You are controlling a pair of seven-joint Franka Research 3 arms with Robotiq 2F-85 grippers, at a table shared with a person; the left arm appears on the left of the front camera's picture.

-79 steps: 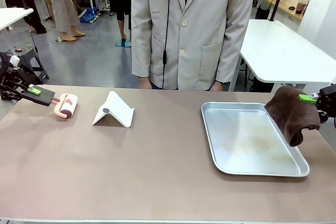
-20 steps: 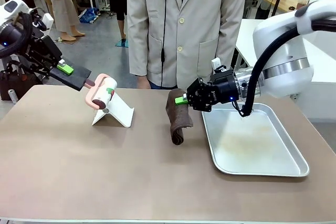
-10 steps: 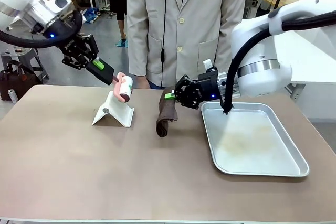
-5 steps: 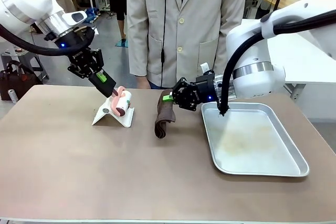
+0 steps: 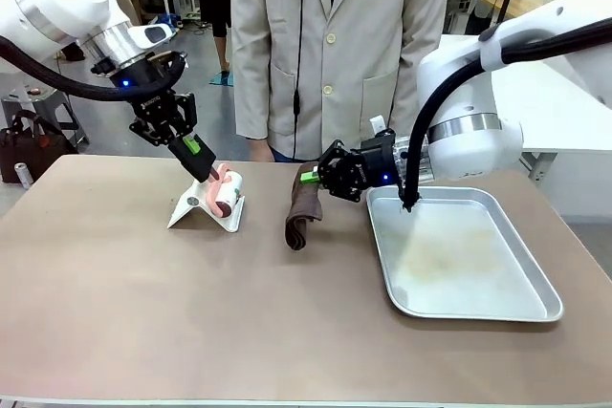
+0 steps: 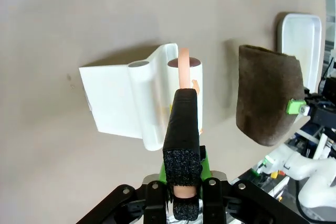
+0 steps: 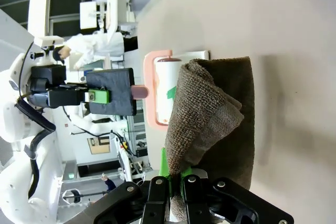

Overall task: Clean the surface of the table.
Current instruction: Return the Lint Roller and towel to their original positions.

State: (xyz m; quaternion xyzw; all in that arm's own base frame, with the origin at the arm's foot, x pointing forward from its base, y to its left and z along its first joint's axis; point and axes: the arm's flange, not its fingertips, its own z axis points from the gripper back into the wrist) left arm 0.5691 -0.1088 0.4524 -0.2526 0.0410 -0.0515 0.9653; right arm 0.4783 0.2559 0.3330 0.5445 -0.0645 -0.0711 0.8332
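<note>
On the far left part of the table (image 5: 239,322), the left gripper (image 5: 198,156) is clamped on the pink handle of a lint roller (image 5: 224,191), w/ the white roller head resting on the sloped top of a white stand (image 5: 203,209). Left wrist view: gripper (image 6: 183,192) holds the pink handle tight btwn its black foam pads, roller (image 6: 187,85) lies in the stand's (image 6: 118,100) curved cradle, pink stem running over it.

Near table centre, the right gripper (image 5: 314,176) is closed on the top edge of a brown towel (image 5: 304,209); towel hangs down folded, its bottom end touching or just above the tabletop, can't tell which. Right wrist view: gripper (image 7: 176,179) pinches the bunched towel (image 7: 215,124), w/ the roller (image 7: 163,90) beyond it and the left gripper (image 7: 100,96) on its handle further out.

Right of the towel, a silver tray (image 5: 535,308) lies flat on the table, its far-left corner just beside the right arm's wrist. Tray also shows in the left wrist view (image 6: 300,38), beyond the towel (image 6: 266,95).

Table is brown, wide, takes up the whole near part of the front view; stand, towel & tray all sit in its far half. A person in a beige coat (image 5: 335,45) stands at the far edge, btwn the two arms.
</note>
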